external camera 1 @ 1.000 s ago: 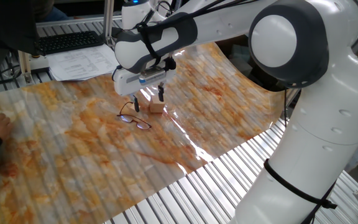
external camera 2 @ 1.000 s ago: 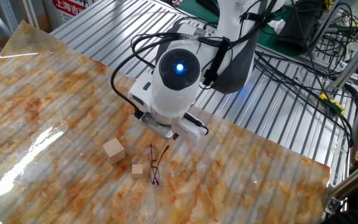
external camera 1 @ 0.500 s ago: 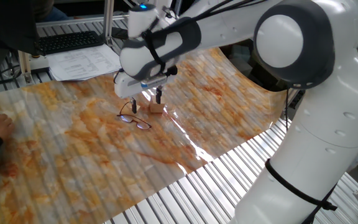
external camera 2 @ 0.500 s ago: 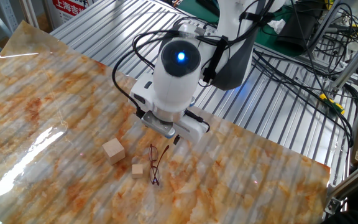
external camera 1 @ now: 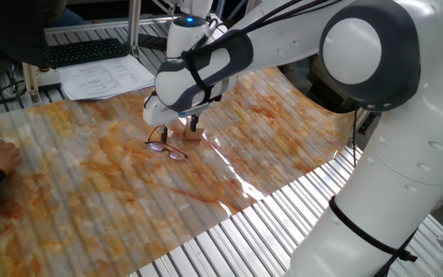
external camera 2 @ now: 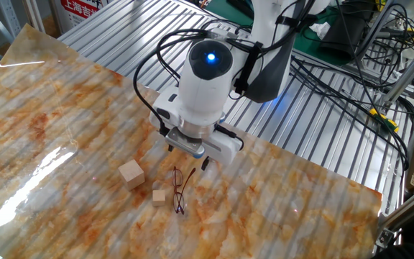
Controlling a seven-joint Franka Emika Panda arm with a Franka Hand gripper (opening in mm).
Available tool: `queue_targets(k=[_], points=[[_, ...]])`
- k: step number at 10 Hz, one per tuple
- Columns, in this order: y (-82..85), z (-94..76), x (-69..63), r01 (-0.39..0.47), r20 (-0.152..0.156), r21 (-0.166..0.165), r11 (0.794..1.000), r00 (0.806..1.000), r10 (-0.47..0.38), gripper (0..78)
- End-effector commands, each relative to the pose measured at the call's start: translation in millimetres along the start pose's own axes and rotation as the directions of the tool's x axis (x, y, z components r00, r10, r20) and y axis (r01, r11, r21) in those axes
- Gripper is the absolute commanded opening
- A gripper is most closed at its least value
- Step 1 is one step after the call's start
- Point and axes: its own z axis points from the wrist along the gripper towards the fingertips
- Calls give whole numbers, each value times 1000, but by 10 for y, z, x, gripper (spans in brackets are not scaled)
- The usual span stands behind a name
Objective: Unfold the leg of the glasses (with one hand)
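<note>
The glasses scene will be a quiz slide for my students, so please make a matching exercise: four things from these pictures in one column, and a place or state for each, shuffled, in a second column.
Things:
1. glasses
2. small wooden cube
3. larger wooden cube
4. gripper

Places or states:
A. farthest from the glasses of the two blocks
B. open, hovering above the mat
C. lying flat on the marbled mat, thin dark frame
D. right beside the glasses

Pairs: 1-C, 2-D, 3-A, 4-B
</note>
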Motion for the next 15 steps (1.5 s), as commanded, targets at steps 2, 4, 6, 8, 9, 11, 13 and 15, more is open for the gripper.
queue_targets(k=[2,4,6,8,9,11,13,15], points=[[-6,112,-15,6,51,-25,1000,999,-5,775],[-19,128,18,9,62,-28,1000,998,-7,775],[-22,164,31,22,77,-24,999,997,-20,775],[-39,235,38,40,89,-37,999,995,-37,775],[-52,269,21,48,92,-37,998,995,-44,775],[-64,337,-3,56,105,-38,998,993,-52,775],[-66,394,-18,65,113,-36,997,992,-60,775],[-76,428,-34,84,113,-39,996,990,-79,775]])
